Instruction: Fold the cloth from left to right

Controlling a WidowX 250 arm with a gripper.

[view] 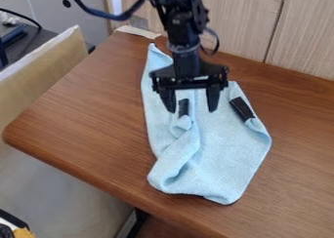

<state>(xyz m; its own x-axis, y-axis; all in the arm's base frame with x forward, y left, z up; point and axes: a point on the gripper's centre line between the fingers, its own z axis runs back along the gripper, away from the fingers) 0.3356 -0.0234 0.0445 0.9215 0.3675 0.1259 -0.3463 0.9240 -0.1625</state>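
Cloth (225, 151): light blue, lying creased on the brown table (85, 110), a bunched fold running to its near end. Two dark patches visible on the cloth. Gripper (192, 110): points down over the cloth's far half, fingers spread apart; contact cannot be determined. Wood-grain panel (241, 22) stands beyond the cloth.

A fixed camera, close in and opposite my pincer (191, 101), looked down at a slant across the tabletop (85, 115) toward the wood-grained panels (306, 34) behind it.
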